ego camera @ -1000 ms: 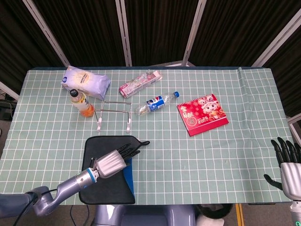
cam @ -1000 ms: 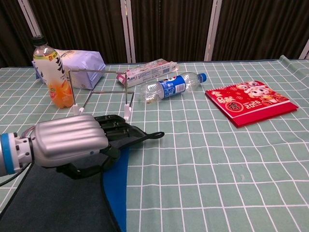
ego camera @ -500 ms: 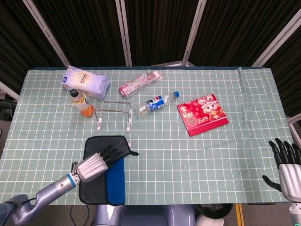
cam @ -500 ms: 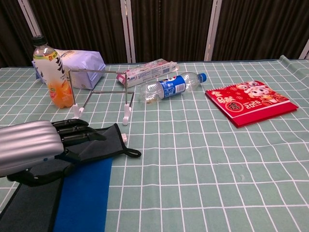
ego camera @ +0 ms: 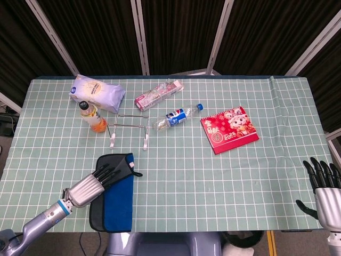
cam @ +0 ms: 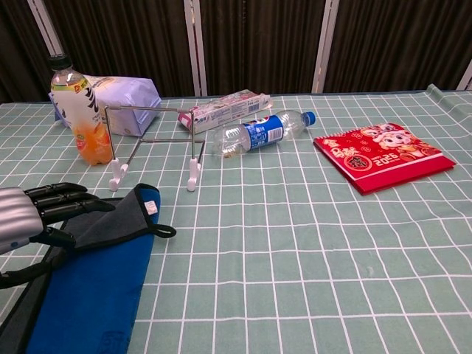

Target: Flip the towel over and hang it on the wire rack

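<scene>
Towel [ego camera: 118, 194] is being folded right over left at the near-left of the surface [ego camera: 213, 165], blue face mostly up, a grey strip along its left side and a small hang loop at its far right corner. Judging by that, the flip looks still under way; hanging not yet started.

Left hand [ego camera: 91, 184] sits over the towel's left part, fingers [cam: 63, 199] stretched fwd and close together over the grey fabric; can't tell whether thumb and fingers actually pinch the cloth. Right hand [ego camera: 323, 186] is at the far-right near edge, fingers spread, holding nothing, well apart from everything.

Wire rack [ego camera: 128, 130] stands just beyond the towel, w/ a bare strip of surface between.

Next move prob. brings the folded part further left over the grey strip; hanging later needs a firm grip on the towel's far edge, a lift high enough to clear the rack's top bar, then drape over it.

Room: orange drink bottle [ego camera: 91, 117] stands just left of the rack, so that side is tight. Pepsi bottle [ego camera: 178, 116] lies to its right, a bit more gap. Towel's near edge is at the surface's front edge, so a pull toward the robot could slide it off.
</scene>
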Tool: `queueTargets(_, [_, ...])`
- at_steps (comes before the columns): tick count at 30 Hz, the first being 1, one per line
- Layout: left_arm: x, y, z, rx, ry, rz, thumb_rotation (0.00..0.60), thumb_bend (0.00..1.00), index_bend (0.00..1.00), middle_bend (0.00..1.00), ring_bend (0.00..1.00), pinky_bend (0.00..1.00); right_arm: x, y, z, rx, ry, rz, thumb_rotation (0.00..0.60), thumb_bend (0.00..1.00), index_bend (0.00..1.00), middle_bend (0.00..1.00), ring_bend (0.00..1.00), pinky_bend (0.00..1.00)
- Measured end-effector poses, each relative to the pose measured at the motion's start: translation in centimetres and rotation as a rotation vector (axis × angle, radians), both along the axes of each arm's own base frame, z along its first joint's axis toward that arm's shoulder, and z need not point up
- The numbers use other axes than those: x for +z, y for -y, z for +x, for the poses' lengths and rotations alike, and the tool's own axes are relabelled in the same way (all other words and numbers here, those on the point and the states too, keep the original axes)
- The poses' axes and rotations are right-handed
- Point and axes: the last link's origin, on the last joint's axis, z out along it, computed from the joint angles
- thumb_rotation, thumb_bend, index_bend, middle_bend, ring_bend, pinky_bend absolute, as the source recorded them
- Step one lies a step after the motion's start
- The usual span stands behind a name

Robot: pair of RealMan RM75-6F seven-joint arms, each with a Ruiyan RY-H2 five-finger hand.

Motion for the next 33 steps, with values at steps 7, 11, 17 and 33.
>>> queueTargets(7, [0.3, -0.2, -0.8, 0.001, 0.003, -0.008, 0.600, 0.55, 0.72, 0.00, 0.00, 0.00, -0.1, -0.1, 0.2, 0.006, -0.002, 0.001, 0.600, 0.00, 0.03, 0.00, 0.00, 0.00])
queueTargets(11, [0.3, -0.2, -1.2, -0.007, -0.005, -0.027, 0.600, 0.55, 0.72, 0.00, 0.00, 0.00, -0.1, 0.0, 0.2, 0.006, -0.003, -0.001, 0.600, 0.00, 0.03, 0.00, 0.00, 0.00])
queueTargets(17, [0.7, -0.3, -1.9, -0.014, -0.013, -0.043, 0.600, 0.55, 0.73, 0.00, 0.00, 0.00, -0.1, 0.0, 0.2, 0.003, -0.004, -0.005, 0.600, 0.00, 0.03, 0.00, 0.00, 0.00])
queueTargets(33, [1.4, -1.2, -3.0, -0.025, -0.048, -0.030, 0.600, 0.55, 0.72, 0.00, 0.00, 0.00, -0.3, 0.0, 0.2, -0.001, -0.011, -0.005, 0.600, 0.00, 0.03, 0.00, 0.00, 0.00])
